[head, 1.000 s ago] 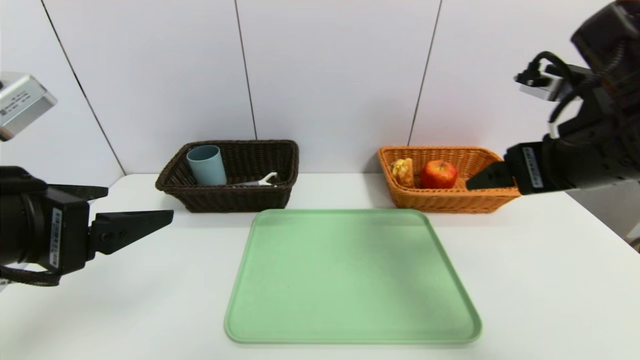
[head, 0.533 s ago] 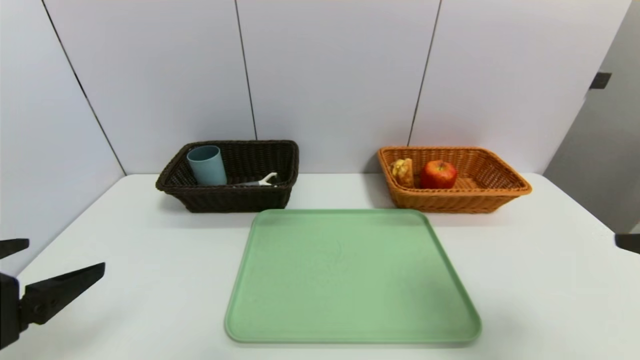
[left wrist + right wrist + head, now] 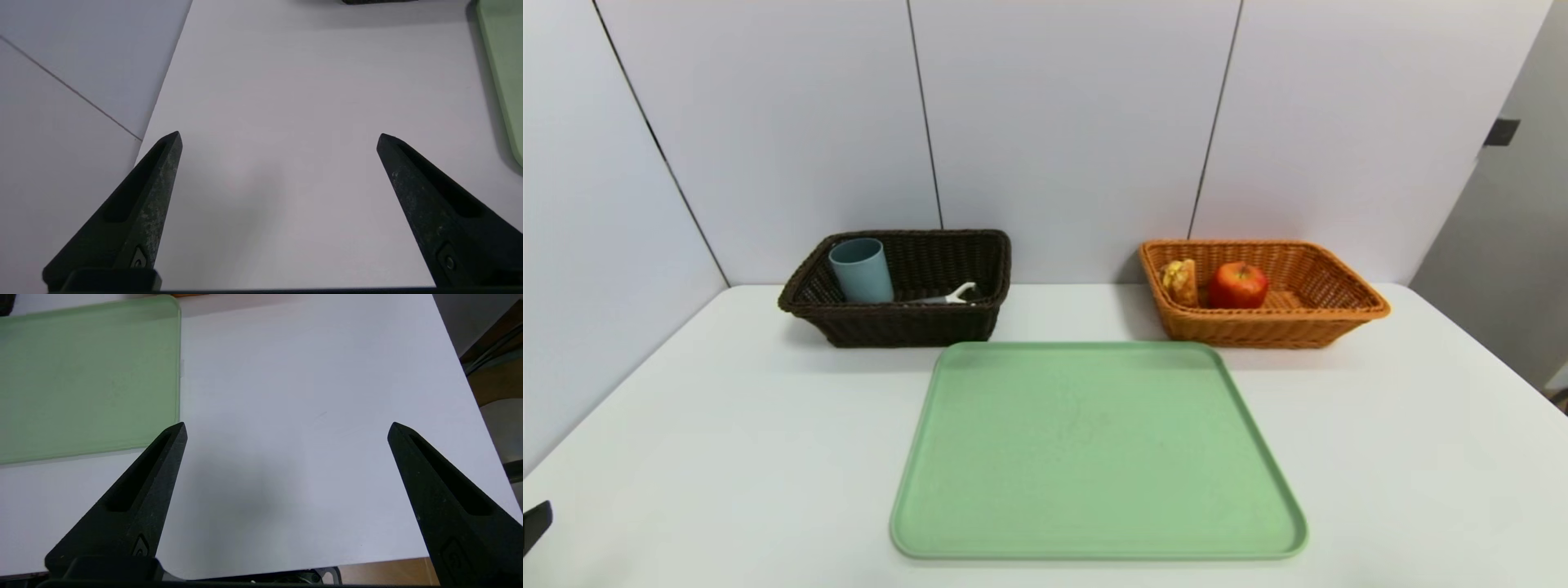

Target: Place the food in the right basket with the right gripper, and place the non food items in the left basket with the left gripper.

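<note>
both hands, left hand [image 3: 279, 136] and right hand [image 3: 288, 426], have drawn back from the baskets, spread and empty; sorting looks finished.

No readable writing
No text, label, brand, number or sign can be read on the dark basket [image 3: 898, 327], the orange basket [image 3: 1258, 331], the green tray [image 3: 1098, 449] or the worktop [image 3: 727, 457].
</note>
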Robot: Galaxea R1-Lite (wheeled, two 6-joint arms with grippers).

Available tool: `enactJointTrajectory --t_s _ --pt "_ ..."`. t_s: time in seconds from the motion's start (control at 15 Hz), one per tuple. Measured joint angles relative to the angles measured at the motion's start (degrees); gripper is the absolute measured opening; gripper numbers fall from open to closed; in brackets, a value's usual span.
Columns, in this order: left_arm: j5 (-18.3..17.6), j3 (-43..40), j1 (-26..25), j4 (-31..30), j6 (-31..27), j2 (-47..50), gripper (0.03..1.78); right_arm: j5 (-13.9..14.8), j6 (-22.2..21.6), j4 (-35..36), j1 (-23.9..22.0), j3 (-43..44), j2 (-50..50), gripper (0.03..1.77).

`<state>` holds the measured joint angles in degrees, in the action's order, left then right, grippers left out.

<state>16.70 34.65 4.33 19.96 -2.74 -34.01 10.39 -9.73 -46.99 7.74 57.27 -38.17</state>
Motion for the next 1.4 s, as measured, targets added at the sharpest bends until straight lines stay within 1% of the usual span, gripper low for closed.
enactJointTrajectory --t_s 0.13,0.2,0.27,0.53,0.67,0.8,0.93,1.0,1.27,1.4 --pt "-0.11 -2.73 -1.24 0.30 -0.10 3.72 1.69 -3.54 1.38 -1.02 -3.21 -1.60 4.49 1.69" --pt "-0.13 -4.08 -1.49 0.41 -0.15 5.44 1.69 -4.69 2.34 -2.45 -4.28 -2.12 6.56 1.69" --pt "-0.20 -5.30 -1.61 0.49 -0.20 7.03 1.69 -5.16 2.84 -3.85 -4.91 -2.67 8.40 1.69" --pt "-0.56 -8.57 -2.60 1.71 -0.76 11.91 1.69 -5.42 3.56 -4.41 -5.95 -6.17 13.97 1.69" --pt "-2.10 -8.83 -3.56 3.69 -2.33 14.28 1.69 -6.18 4.78 -4.63 -6.23 -8.11 16.46 1.69" --pt "-3.75 -8.91 -4.73 6.33 -3.56 16.85 1.69 -6.60 7.01 -5.45 -6.34 -9.34 18.43 1.69" --pt "-5.35 -8.96 -5.78 9.91 -3.69 19.85 1.69 -6.67 8.05 -5.71 -6.34 -10.20 19.81 1.69" --pt "-5.52 -9.00 -5.95 10.30 -3.62 20.70 1.69 -6.75 8.58 -5.67 -6.31 -10.91 20.57 1.69" --pt "-5.30 -10.25 -6.08 9.58 -3.51 23.08 1.69 -8.13 11.35 -5.68 -6.84 -14.95 26.56 1.70" --pt "-5.66 -12.80 -5.95 6.34 -3.38 25.33 1.69 -8.18 11.84 -5.40 -7.06 -16.37 30.34 1.70"
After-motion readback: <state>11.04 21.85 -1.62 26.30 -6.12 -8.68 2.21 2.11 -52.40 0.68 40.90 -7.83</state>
